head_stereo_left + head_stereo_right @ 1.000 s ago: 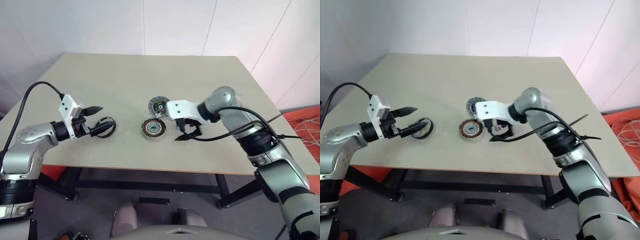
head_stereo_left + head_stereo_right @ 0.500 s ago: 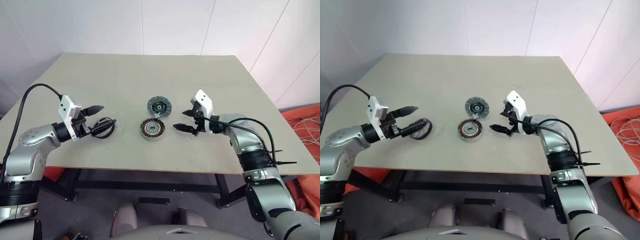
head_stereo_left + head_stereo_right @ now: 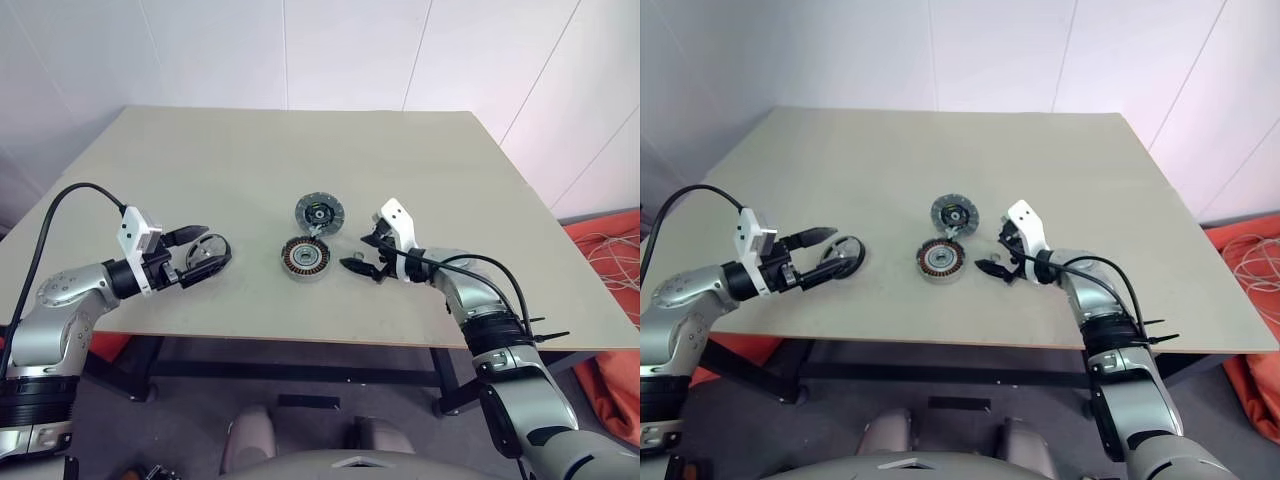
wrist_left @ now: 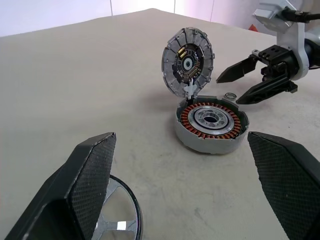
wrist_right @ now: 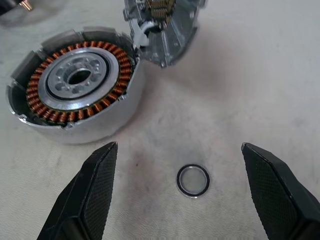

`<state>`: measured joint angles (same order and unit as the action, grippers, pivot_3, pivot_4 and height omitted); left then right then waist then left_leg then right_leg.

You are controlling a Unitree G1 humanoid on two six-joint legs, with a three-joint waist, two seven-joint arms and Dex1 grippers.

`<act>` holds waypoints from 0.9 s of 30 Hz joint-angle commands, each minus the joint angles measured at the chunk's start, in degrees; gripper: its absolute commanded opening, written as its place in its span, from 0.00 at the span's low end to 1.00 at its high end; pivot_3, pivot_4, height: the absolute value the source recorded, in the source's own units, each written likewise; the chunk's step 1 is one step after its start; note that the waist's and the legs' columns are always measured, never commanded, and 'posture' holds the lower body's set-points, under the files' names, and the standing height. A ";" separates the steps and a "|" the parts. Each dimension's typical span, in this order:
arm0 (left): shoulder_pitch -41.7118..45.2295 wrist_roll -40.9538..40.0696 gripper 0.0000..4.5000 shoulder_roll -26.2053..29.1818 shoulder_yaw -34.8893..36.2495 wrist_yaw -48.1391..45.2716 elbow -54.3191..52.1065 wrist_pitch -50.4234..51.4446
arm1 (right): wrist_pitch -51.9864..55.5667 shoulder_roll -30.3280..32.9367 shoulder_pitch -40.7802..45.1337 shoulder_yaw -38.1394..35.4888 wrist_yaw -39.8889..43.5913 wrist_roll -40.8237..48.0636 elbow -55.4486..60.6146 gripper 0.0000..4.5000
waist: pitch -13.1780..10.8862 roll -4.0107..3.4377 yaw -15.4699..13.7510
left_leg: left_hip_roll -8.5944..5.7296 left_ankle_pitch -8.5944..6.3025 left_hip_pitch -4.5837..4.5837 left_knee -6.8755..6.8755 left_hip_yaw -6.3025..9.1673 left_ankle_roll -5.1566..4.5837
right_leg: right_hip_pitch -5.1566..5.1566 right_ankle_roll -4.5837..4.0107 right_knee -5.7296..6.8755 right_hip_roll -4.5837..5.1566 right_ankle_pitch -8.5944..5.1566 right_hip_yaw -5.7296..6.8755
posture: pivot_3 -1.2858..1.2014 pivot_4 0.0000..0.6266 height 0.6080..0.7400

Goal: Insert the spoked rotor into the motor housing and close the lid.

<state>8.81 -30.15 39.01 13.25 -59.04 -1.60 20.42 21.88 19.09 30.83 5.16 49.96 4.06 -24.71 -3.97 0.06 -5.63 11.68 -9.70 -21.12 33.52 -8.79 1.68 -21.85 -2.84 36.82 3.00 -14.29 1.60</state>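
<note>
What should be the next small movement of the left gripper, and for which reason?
Probably it should ease down and close on the spoked rotor. The left gripper is open with the rotor lying on the table below its fingers, not yet gripped, and the motor housing stands open, its lid hinged up.

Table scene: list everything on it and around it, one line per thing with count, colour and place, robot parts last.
motor housing: one, silver with copper windings, table centre.
lid: one, grey with dark ribbed ring, just behind the housing, hinged up from its rim.
small ring: one, dark, on the table between the right gripper's fingers.
spoked rotor: one, silver with dark rim, left of the housing, at the left gripper.
table: one, beige.
cables: white bundle, floor at right.
left gripper: open, above the rotor.
right gripper: open, right of the housing.
</note>
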 commanded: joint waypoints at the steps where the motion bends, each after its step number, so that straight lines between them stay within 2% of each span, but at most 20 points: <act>1: 1.17 -0.76 1.00 0.54 0.96 0.18 -1.62 -0.46 | -1.79 0.79 0.92 0.16 -0.05 0.19 -0.76 0.99 | 0.00 0.00 0.02 | 0.00 0.00 0.00 0.00 0.00 0.00 | 0.00 0.00 0.00 0.00 0.00 0.00 | 0.52 0.00 1.00; 6: 1.58 -0.87 1.00 0.56 0.92 0.22 -1.67 -0.35 | -3.43 1.40 0.74 0.75 -0.17 -0.23 -2.57 0.99 | 0.00 0.00 0.00 | 0.00 -0.01 0.00 -0.01 -0.01 -0.01 | 0.00 0.00 0.00 0.00 0.00 0.00 | 0.52 0.00 1.00; 9: 2.11 -0.86 1.00 0.50 0.86 0.39 -1.53 -0.30 | -4.20 2.06 0.27 1.34 -0.02 -0.69 -2.95 0.86 | 0.00 0.00 -0.02 | 0.00 -0.01 0.00 -0.01 -0.01 -0.01 | 0.00 0.00 -0.01 0.00 0.00 0.00 | 0.52 0.00 1.00; 18: 2.72 -0.80 1.00 0.59 0.98 0.50 -0.93 -0.34 | -3.89 3.12 0.18 1.72 0.36 -0.20 -0.85 0.16 | 0.00 0.00 0.00 | 0.00 -0.01 0.01 -0.07 -0.02 -0.01 | 0.01 0.00 -0.05 0.00 0.00 0.00 | 0.52 0.00 1.00; 23: 2.88 -0.81 1.00 0.54 0.97 0.49 -0.66 -0.33 | -3.09 4.16 0.79 2.46 1.75 0.00 1.72 0.14 | 0.00 0.00 0.00 | -0.01 0.00 0.01 -0.10 -0.03 -0.01 | 0.00 0.00 -0.06 0.00 0.00 0.00 | 0.52 0.00 1.00; 27: 2.47 -1.02 1.00 0.76 1.39 0.36 -0.80 -0.25 | 2.93 7.18 0.20 3.12 7.40 3.13 11.47 0.14 | 0.00 -0.01 -0.07 | -0.01 0.00 -0.01 -0.11 -0.03 -0.01 | -0.02 0.00 -0.06 0.00 0.00 0.00 | 0.52 0.00 1.00</act>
<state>10.55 -30.26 39.03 13.26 -58.52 -1.53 20.48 22.29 24.85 30.47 8.64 54.78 4.62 -19.71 -3.98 0.06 -5.71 11.67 -9.70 -21.12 33.40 -8.81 1.67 -21.87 -2.84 36.75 3.00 -14.29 1.60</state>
